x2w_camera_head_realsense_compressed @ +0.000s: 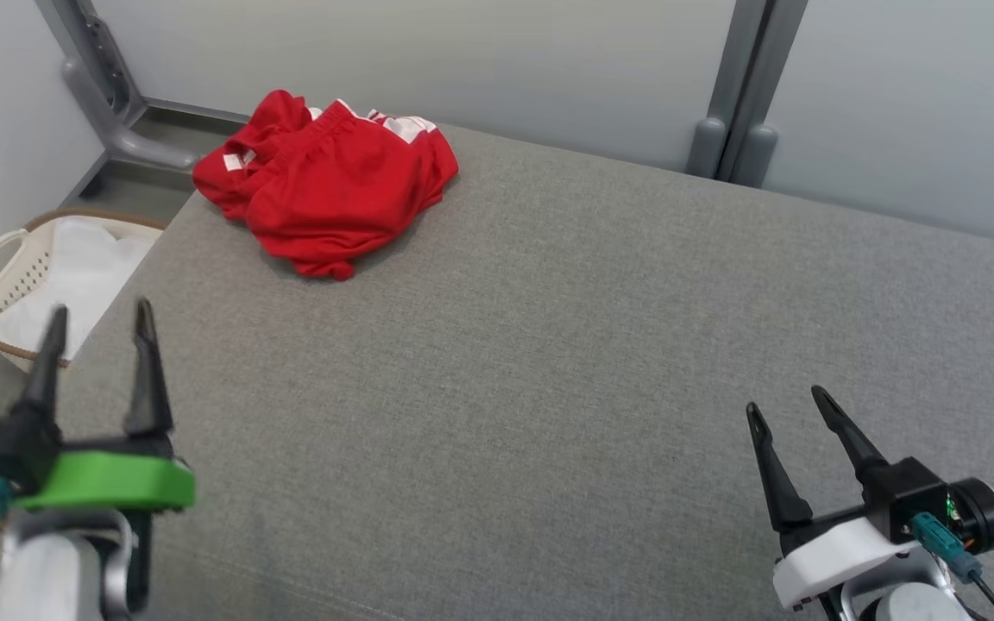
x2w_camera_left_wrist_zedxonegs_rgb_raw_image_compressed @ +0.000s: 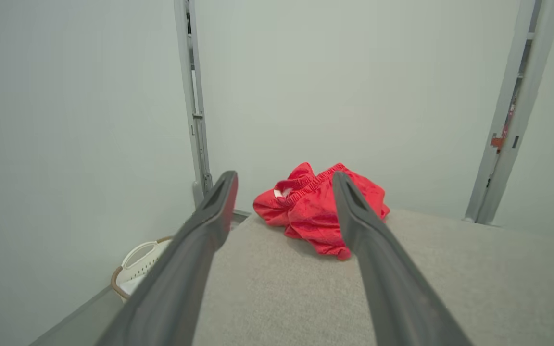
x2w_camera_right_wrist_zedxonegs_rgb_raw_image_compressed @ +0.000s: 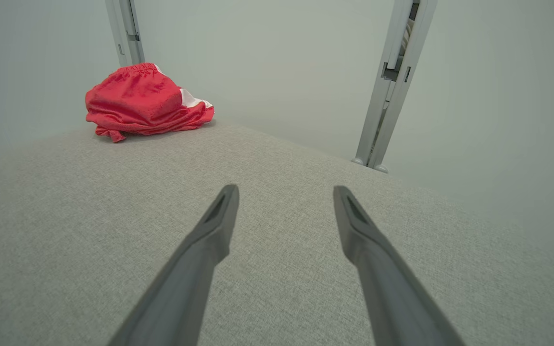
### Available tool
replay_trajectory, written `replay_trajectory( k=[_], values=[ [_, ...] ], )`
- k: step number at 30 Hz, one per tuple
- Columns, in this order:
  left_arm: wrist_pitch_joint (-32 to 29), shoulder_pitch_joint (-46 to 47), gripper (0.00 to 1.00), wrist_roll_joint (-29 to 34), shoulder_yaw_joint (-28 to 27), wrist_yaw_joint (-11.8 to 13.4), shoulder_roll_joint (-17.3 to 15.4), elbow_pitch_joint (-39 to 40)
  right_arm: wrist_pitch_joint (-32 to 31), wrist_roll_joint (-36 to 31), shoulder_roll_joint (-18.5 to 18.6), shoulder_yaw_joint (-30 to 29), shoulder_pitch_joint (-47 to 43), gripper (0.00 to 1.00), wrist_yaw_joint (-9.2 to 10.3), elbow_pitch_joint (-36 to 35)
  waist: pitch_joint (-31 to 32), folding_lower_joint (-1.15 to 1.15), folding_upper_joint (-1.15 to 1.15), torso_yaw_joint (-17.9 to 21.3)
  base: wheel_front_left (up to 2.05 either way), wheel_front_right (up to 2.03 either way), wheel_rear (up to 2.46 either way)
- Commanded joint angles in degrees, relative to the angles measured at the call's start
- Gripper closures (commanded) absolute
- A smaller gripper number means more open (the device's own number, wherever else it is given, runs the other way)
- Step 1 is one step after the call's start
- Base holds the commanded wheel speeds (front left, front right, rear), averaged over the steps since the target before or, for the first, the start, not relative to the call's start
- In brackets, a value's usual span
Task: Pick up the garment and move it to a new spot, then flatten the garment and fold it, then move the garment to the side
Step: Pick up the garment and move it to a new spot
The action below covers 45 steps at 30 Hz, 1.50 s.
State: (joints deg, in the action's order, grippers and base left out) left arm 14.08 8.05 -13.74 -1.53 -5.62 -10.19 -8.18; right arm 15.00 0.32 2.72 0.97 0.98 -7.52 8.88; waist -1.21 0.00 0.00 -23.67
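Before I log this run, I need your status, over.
Left gripper open, empty. Right gripper open, empty. Garment crumpled, far left corner, untouched. Bare surface between.

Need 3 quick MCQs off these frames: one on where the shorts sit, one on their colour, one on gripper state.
1. Where on the grey table do the shorts lie?
A) far left corner
B) near right corner
C) centre

2. What colour are the shorts?
A) blue
B) red with white trim
C) black

3. What state are the left gripper and right gripper in?
A) both shut on cloth
B) left open, right shut
C) both open, empty

Answers:
1 A: they sit crumpled at the far edge, on the laundry basket side.
2 B: the cloth is red with white patches.
3 C: the fingers stand apart with nothing between them.
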Motion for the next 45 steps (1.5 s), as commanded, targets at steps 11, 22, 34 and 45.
replay_trajectory(
  k=[11,22,34,45],
  values=[
    [-9.17,27.42,0.00,-2.32,2.26,-1.79,-17.10,-3.69,0.28,-4.99,0.31,6.02,7.43,0.00,0.06,-2.89,-14.78,0.00,0.00,10.97,0.00,0.00,0.00],
    [-15.03,46.66,0.00,-12.06,13.89,-1.87,-23.05,-22.06,0.28,-8.45,0.28,8.40,12.32,0.00,0.06,-4.66,-27.91,0.00,0.00,17.90,0.00,0.00,0.00],
    [-18.10,52.47,0.00,-20.17,19.10,-1.88,-26.19,-37.86,0.28,-9.52,0.25,7.69,12.80,0.00,0.06,-7.74,-34.54,0.00,0.00,21.31,0.00,0.00,0.00],
    [-22.37,53.94,0.00,-24.55,25.10,-1.88,-27.08,-43.08,-0.05,-9.76,0.45,8.09,11.94,0.00,0.07,-6.83,-34.59,0.00,0.00,21.71,0.00,0.00,0.00]
  ],
)
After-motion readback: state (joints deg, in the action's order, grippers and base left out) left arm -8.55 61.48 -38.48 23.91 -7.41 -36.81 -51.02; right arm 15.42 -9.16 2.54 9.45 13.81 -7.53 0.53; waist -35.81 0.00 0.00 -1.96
